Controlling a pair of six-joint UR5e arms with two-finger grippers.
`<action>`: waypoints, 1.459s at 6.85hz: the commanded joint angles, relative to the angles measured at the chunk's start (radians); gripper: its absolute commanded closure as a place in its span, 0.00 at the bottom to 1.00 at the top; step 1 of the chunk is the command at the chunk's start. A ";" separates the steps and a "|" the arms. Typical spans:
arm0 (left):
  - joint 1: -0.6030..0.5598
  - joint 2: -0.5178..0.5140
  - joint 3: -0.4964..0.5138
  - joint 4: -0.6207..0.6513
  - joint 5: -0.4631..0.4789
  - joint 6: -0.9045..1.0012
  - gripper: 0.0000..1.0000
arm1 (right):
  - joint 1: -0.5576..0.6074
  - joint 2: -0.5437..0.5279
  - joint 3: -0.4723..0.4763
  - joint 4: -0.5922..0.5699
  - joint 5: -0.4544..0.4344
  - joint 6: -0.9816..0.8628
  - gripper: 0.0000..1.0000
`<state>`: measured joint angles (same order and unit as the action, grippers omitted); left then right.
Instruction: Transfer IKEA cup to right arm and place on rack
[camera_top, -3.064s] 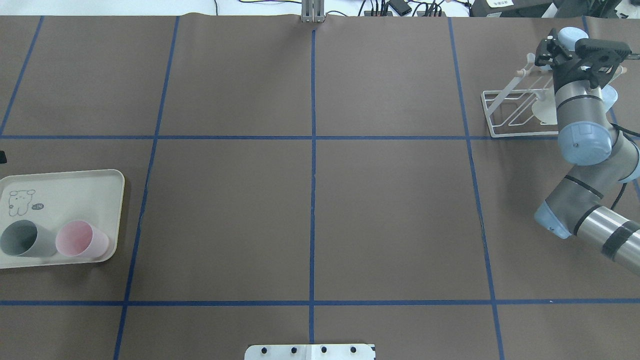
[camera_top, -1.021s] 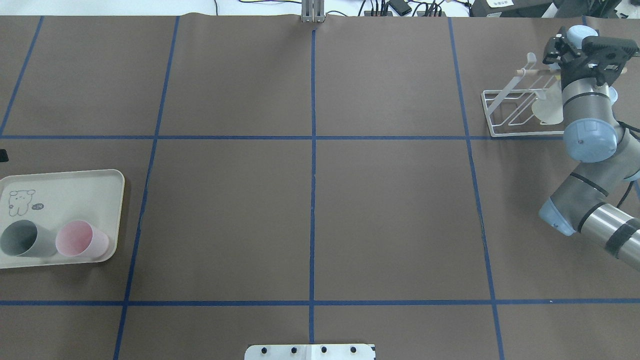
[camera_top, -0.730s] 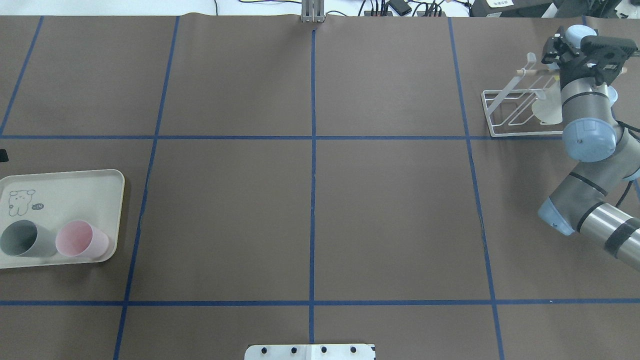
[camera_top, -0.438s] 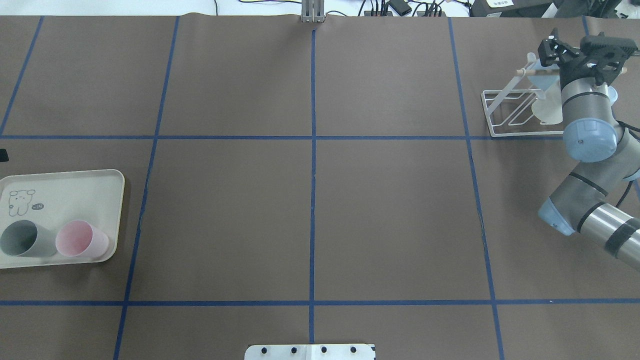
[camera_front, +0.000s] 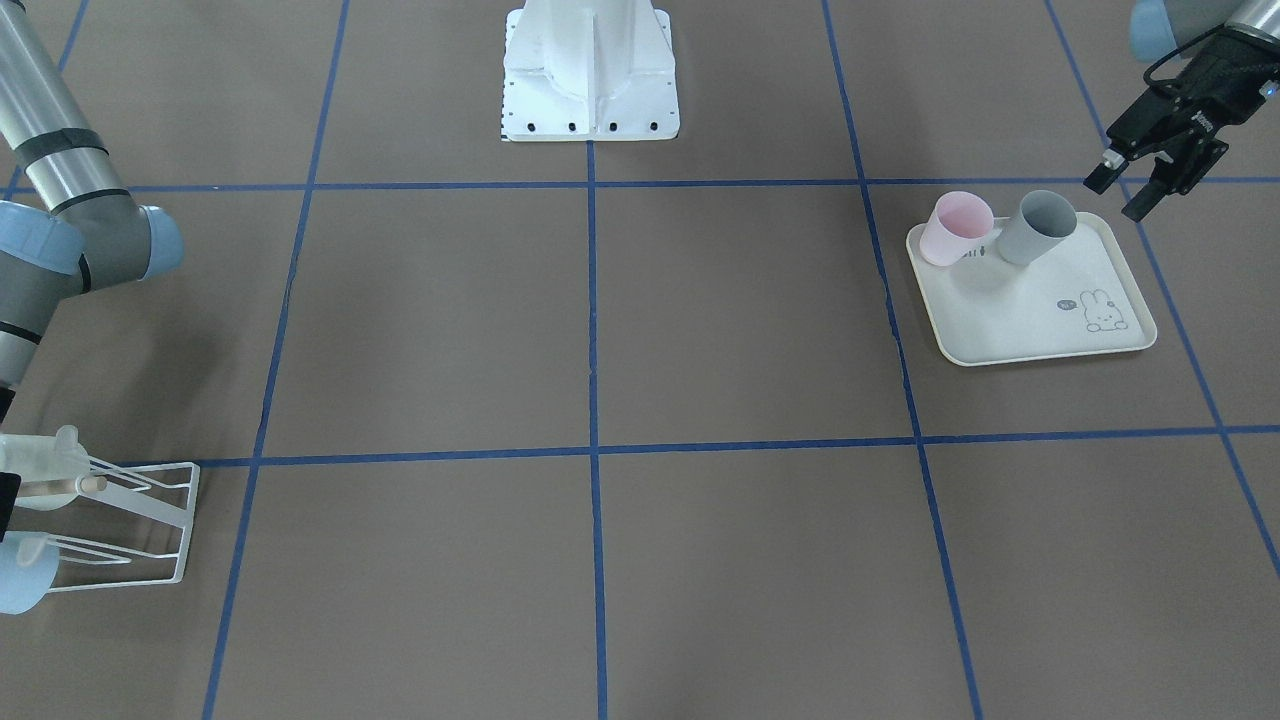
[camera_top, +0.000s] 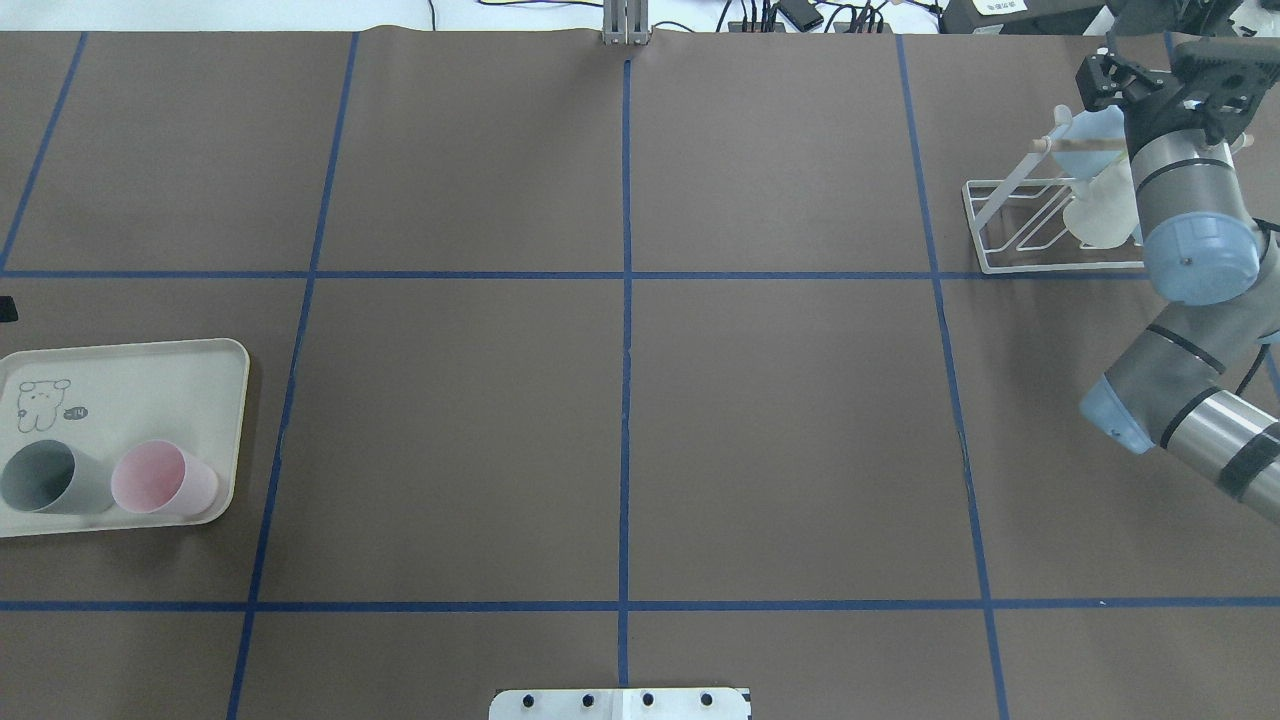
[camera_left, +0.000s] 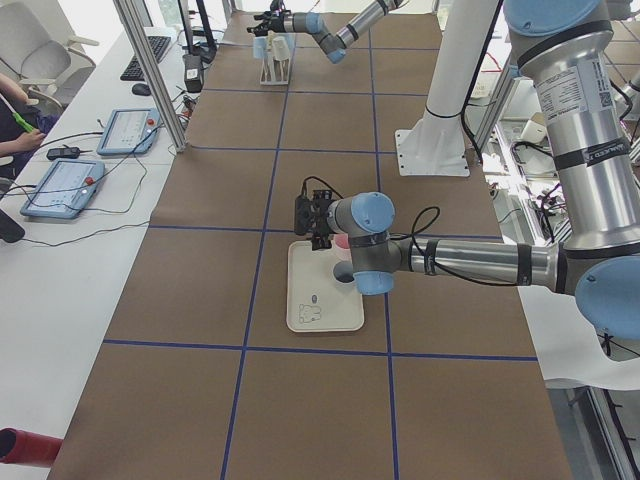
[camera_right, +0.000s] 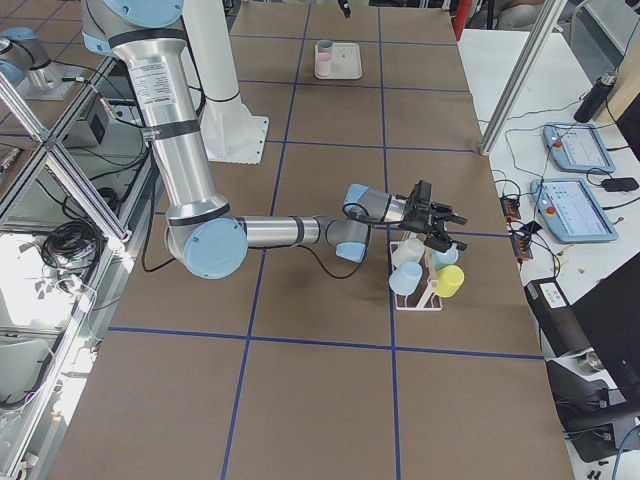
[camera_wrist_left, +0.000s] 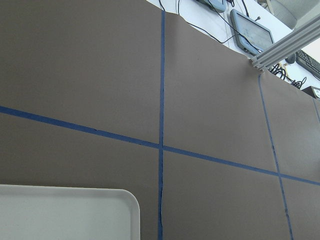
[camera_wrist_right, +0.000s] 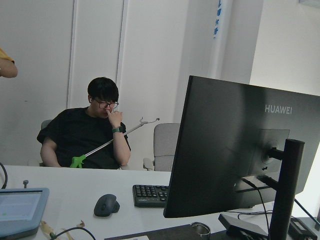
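Observation:
The white wire rack (camera_top: 1010, 225) with its thin wooden rod stands at the far right of the table. It also shows in the front-facing view (camera_front: 140, 530) and the right side view (camera_right: 420, 290). A light blue cup (camera_top: 1095, 125) and a whitish cup (camera_top: 1098, 215) hang on it. My right gripper (camera_top: 1097, 75) is open and empty just above the blue cup. My left gripper (camera_front: 1120, 195) is open and empty beside the grey cup (camera_front: 1035, 228). That cup stands with a pink cup (camera_front: 955, 228) on the cream tray (camera_front: 1040, 320).
The right side view shows several cups on the rack, one of them yellow (camera_right: 448, 283). The tray's corner (camera_wrist_left: 65, 212) shows in the left wrist view. The white robot base (camera_front: 590, 70) stands at the table's edge. Operator desks with monitors lie beyond the far edge.
The right gripper has risen a little, still over the rack. The light blue cup has come into sight on the rack below it. Tray and its cups have not moved.

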<state>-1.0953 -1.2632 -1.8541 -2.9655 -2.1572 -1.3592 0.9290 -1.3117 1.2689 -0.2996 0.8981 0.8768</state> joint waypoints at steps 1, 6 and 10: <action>0.000 0.005 -0.028 0.009 -0.001 0.008 0.01 | 0.135 -0.032 0.065 -0.007 0.207 -0.071 0.00; 0.012 0.063 -0.203 0.495 0.006 0.450 0.00 | 0.379 -0.040 0.312 -0.298 0.769 -0.039 0.00; 0.018 0.243 -0.153 0.500 0.003 0.847 0.00 | 0.395 -0.026 0.428 -0.385 1.144 0.174 0.00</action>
<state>-1.0835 -1.0373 -2.0340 -2.4667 -2.1524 -0.5613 1.3219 -1.3429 1.6712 -0.6726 1.9427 0.9889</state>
